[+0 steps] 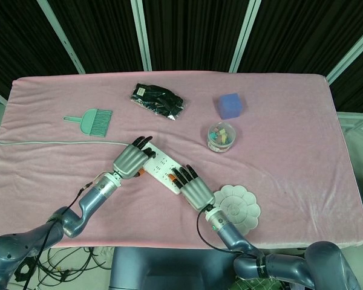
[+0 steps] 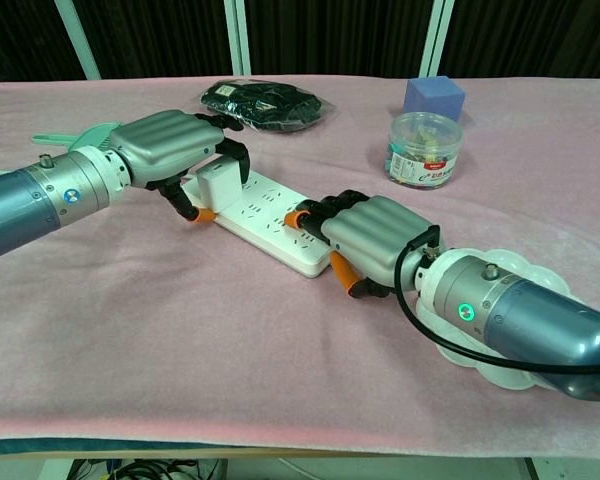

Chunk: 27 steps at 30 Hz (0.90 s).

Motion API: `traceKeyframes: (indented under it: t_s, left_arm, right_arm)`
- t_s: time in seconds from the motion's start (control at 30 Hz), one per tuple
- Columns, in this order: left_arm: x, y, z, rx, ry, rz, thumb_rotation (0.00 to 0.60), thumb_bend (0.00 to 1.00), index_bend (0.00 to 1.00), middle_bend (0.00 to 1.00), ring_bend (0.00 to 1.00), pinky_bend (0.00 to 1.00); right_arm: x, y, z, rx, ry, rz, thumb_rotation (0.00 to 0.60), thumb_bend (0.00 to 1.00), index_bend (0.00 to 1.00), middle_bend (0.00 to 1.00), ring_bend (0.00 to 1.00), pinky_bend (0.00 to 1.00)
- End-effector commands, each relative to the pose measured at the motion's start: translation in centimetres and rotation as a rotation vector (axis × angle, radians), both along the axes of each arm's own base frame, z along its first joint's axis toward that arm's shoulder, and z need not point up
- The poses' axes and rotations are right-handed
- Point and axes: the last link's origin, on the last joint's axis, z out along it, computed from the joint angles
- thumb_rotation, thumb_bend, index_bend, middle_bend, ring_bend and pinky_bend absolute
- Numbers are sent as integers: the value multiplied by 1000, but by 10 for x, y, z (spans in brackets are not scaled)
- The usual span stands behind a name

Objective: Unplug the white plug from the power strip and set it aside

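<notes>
A white power strip (image 1: 166, 168) (image 2: 270, 222) lies slantwise on the pink cloth. The white plug (image 2: 218, 186) sits in its far-left end. My left hand (image 1: 132, 159) (image 2: 175, 150) curls over that end, its fingers wrapped around the plug. My right hand (image 1: 192, 190) (image 2: 368, 238) presses down on the strip's near-right end with fingers curled over it. In the head view the plug is hidden under my left hand.
A green dustpan brush (image 1: 91, 120), a black bag (image 1: 157, 101), a blue cube (image 1: 228, 106) and a clear jar (image 1: 221, 136) stand behind the strip. A white flower-shaped dish (image 1: 239, 209) lies by my right wrist. A grey cable (image 1: 54, 142) runs left.
</notes>
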Motion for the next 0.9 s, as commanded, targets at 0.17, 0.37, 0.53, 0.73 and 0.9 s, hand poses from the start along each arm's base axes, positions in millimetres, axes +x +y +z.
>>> traceKeyframes:
  t_s: [0.17, 0.37, 0.53, 0.73, 0.9]
  left_arm:
    - [2, 1, 4, -1, -14, 3, 600, 518, 568, 521, 77, 148]
    - [6, 0, 4, -5, -17, -6, 600, 550, 611, 556, 101, 148]
    - [6, 1, 5, -15, -22, 11, 600, 584, 656, 596, 136, 148]
    - [7, 3, 8, -43, -34, 54, 600, 620, 683, 623, 166, 148]
    - [8, 6, 10, -92, -22, 113, 600, 638, 695, 632, 176, 149]
  right_arm:
    - [-1, -1, 1, -2, 2, -6, 600, 817, 263, 151, 103, 60]
    - [-1, -1, 0, -4, 1, -7, 600, 814, 264, 151, 102, 60]
    - [-2, -1, 1, -7, 6, -8, 600, 812, 263, 151, 103, 60]
    - [-3, -1, 2, -7, 10, -9, 600, 809, 263, 151, 103, 60]
    - [-3, -1, 2, -2, 15, -10, 600, 805, 263, 151, 103, 60]
